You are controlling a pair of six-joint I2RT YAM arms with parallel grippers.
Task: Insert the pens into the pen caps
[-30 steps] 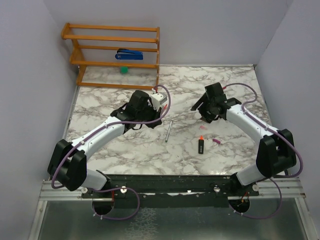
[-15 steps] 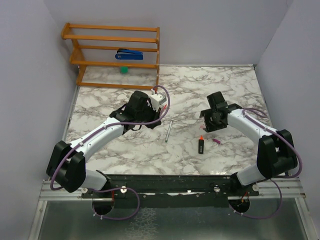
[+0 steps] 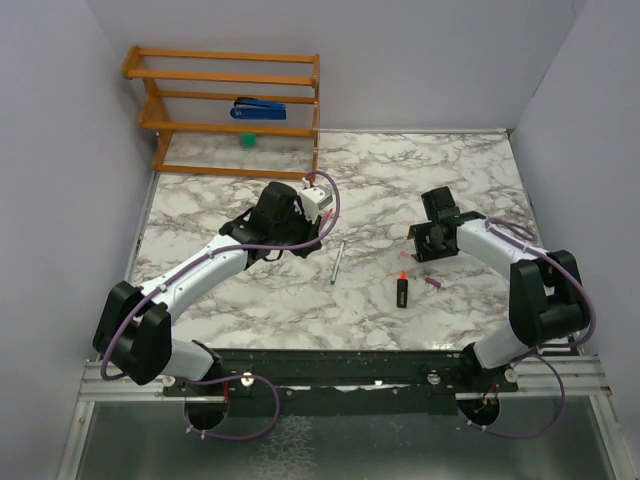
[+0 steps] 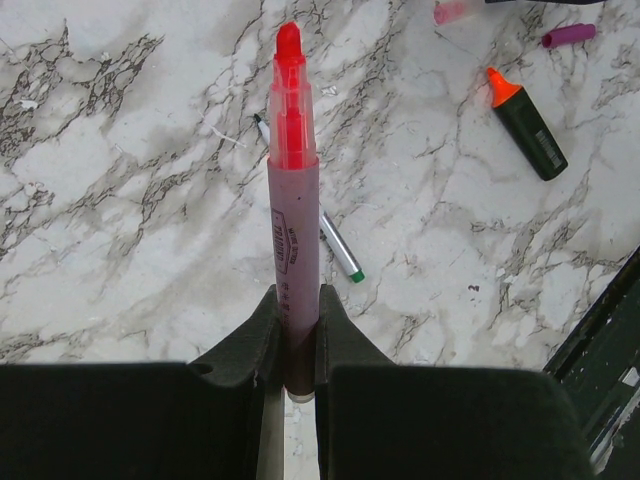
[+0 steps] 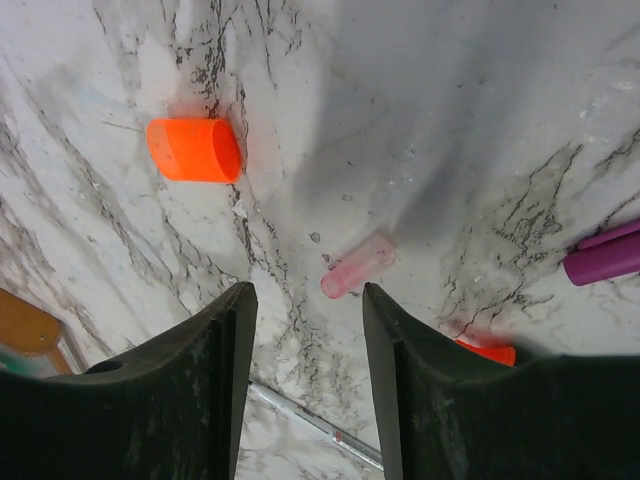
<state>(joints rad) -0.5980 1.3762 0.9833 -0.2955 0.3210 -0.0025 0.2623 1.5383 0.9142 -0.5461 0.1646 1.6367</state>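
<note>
The pink pen (image 4: 293,230) is pinched in the left gripper (image 4: 296,310). The pale pink cap (image 5: 358,265) is seen just beyond the spread fingers of the right gripper (image 5: 307,295).

High rear view looking down, wrist views close over tabletop (image 3: 420,170); all share magenta cap (image 5: 605,258)

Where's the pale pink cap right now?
In the right wrist view, the pale pink cap lies just ahead of the open right gripper, between the orange cap and the magenta cap.
</note>
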